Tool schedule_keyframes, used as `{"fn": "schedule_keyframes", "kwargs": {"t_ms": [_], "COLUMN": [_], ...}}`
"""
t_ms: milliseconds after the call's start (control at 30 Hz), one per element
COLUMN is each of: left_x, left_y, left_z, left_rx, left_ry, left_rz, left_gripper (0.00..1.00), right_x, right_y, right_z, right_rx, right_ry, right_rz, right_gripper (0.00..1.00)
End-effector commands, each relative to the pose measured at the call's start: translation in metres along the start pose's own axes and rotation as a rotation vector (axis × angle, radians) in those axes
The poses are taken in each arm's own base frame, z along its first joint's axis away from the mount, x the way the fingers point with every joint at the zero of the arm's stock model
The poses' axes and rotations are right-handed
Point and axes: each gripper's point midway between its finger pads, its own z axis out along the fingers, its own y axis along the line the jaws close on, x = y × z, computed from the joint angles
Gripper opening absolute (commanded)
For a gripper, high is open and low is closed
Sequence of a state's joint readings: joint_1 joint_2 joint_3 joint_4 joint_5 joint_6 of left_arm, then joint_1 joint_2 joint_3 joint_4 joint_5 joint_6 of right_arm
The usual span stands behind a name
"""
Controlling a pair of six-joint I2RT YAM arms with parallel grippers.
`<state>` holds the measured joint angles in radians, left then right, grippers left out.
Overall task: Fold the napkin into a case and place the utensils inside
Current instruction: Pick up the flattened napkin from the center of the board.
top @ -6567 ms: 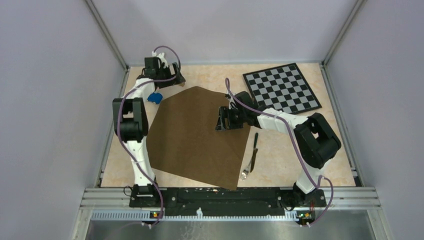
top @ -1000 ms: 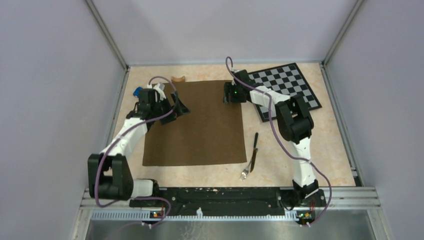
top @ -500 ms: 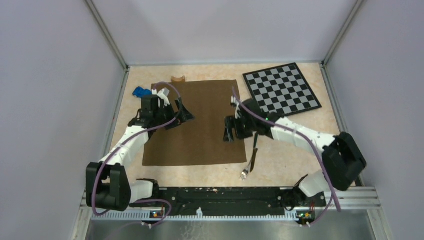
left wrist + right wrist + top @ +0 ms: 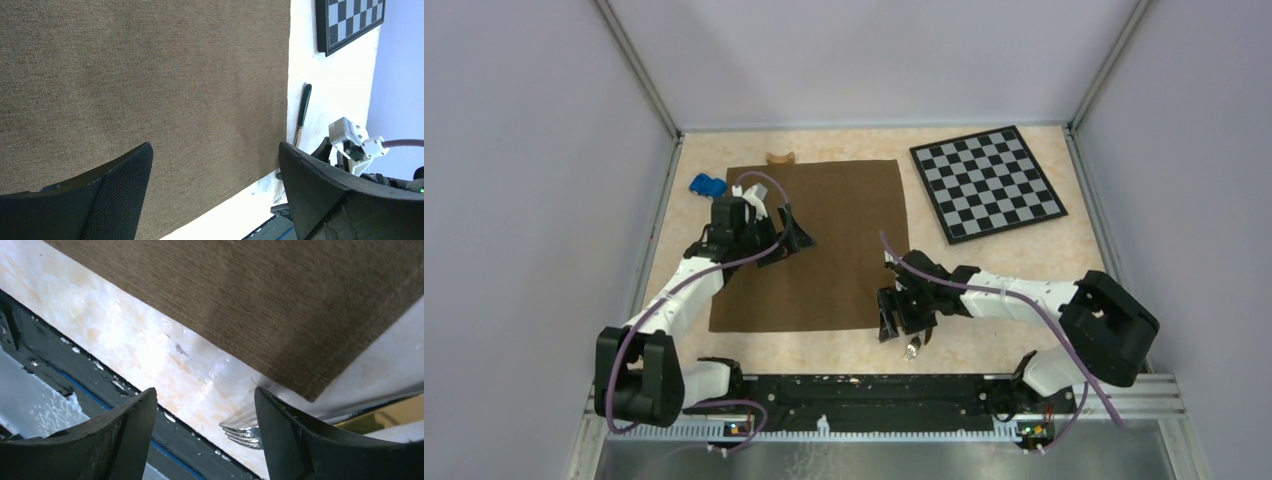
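The dark-brown napkin (image 4: 824, 245) lies flat and unfolded on the table. My left gripper (image 4: 789, 235) hovers open and empty over its left part; in the left wrist view (image 4: 215, 190) cloth (image 4: 150, 75) shows between the fingers. My right gripper (image 4: 892, 322) is open and empty at the napkin's near right corner (image 4: 310, 392). The silver fork's tines (image 4: 912, 348) lie just beside it and show against the right finger in the right wrist view (image 4: 242, 432). The knife (image 4: 302, 112) lies along the napkin's right edge, mostly hidden under my right arm in the top view.
A checkerboard (image 4: 987, 182) lies at the far right. A small blue block (image 4: 707, 185) sits off the napkin's far left corner, and a small tan piece (image 4: 779, 157) at its far edge. The black base rail (image 4: 854, 390) runs along the near edge.
The napkin went from skewed to squared and flat. My right gripper has swung from the napkin's far right edge down to its near right corner. My left gripper moved well nearer.
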<state>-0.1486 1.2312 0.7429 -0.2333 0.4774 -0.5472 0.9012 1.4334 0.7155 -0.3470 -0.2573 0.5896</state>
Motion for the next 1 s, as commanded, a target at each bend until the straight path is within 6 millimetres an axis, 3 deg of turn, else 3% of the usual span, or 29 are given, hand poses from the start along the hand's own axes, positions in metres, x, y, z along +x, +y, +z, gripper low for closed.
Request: {"fn": "schedule_keyframes", "kwargs": {"t_ms": [0,133,467,533,633,800,967], "left_x": [-0.008,-0.009,-0.012,-0.013,-0.013,-0.013,-0.013], "left_y": [-0.010,-0.013,-0.019,-0.019,-0.017,-0.018,-0.017], "left_z": [-0.009,-0.011,-0.014,-0.016,-0.017,-0.020,-0.027], "left_rx": [0.026,0.036,0.052,0.047,0.033,0.028,0.002], "left_ry": [-0.055,-0.058,-0.059,-0.069,-0.069,-0.081,-0.101], "left_rz": [0.049,0.051,0.056,0.056,0.050,0.037,0.011], "left_gripper": [0.99,0.99,0.99,0.99,0.99,0.99,0.99], "right_x": [0.006,0.021,0.018,0.001,-0.024,-0.015,-0.005], "right_y": [-0.022,-0.055,-0.147,-0.143,-0.116,-0.094,-0.092], "right_z": [-0.005,-0.011,-0.048,-0.050,-0.050,-0.031,-0.023], "right_rx": [0.093,0.161,0.438,0.390,0.268,0.315,0.427], "right_ry": [-0.038,-0.043,-0.208,-0.252,-0.274,-0.153,-0.117], "right_rz": [0.073,0.217,0.503,0.461,0.368,0.359,0.491], "right_gripper": [0.72,0.69,0.67,0.66,0.65,0.57,0.57]}}
